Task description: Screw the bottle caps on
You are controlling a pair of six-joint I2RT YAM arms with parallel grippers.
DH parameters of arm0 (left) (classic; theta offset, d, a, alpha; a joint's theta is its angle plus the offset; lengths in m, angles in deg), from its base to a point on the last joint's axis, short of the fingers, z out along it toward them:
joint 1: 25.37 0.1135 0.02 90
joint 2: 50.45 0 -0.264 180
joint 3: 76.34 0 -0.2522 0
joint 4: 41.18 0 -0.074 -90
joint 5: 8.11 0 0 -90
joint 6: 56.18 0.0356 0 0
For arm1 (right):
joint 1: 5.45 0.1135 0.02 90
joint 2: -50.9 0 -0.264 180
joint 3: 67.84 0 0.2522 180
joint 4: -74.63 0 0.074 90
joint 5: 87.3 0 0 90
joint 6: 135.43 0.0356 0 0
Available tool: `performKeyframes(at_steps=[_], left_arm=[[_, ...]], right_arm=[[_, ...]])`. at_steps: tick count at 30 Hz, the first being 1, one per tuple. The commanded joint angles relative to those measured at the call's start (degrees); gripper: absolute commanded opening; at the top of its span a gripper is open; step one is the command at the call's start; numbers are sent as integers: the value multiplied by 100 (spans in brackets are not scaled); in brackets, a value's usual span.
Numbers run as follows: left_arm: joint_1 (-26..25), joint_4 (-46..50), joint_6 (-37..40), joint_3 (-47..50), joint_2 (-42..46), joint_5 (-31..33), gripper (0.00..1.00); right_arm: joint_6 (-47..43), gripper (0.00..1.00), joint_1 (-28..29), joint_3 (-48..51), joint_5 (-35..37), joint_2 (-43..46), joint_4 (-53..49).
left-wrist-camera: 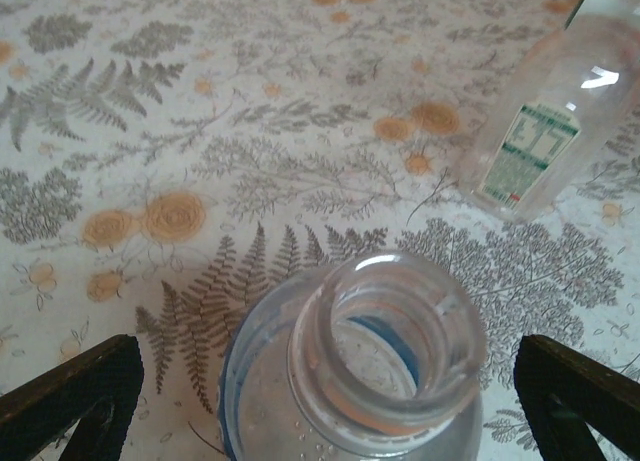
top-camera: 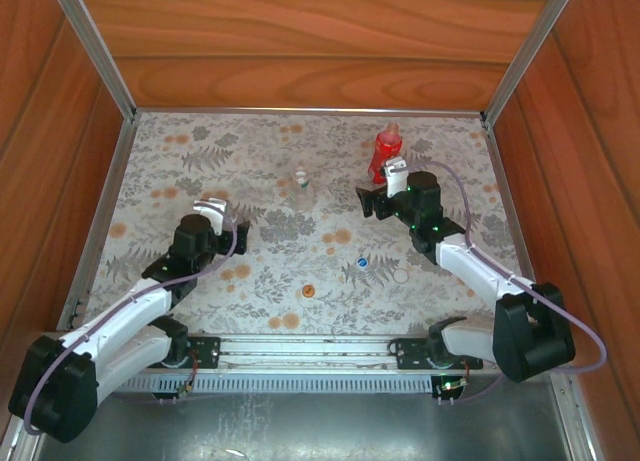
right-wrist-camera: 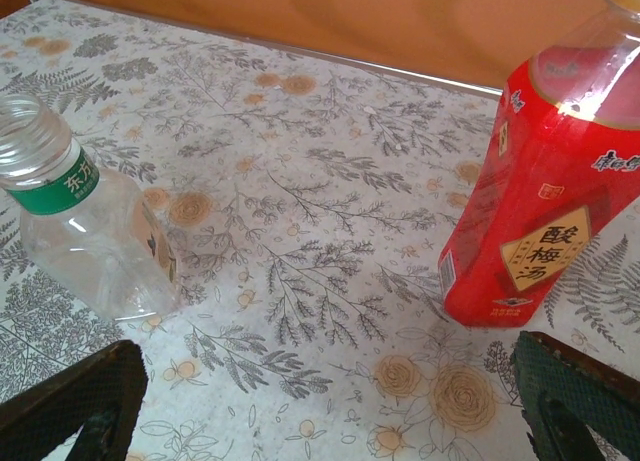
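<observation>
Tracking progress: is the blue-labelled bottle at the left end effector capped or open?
Open. The blue-labelled bottle shows a bare, hollow neck in the left wrist view.

We see a worktop (top-camera: 200, 161) in fern-and-flower print, wood-panelled walls (top-camera: 300, 41) around it, aluminium rails (top-camera: 94, 46) at the corners, grey metal sheet (top-camera: 300, 426) nearest us.

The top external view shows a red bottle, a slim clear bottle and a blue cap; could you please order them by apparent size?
Largest: red bottle.
Then: slim clear bottle.
Smallest: blue cap.
</observation>
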Motion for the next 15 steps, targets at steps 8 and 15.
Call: performKeyframes(at_steps=[8,15], left_arm=[[-32,-133,-176,-90,-544,64,97],[-32,-142,-171,-64,-466,45,83]], right_arm=[[145,100,78,-130,-104,-186,14],[116,100,75,-160,-48,-272,-21]])
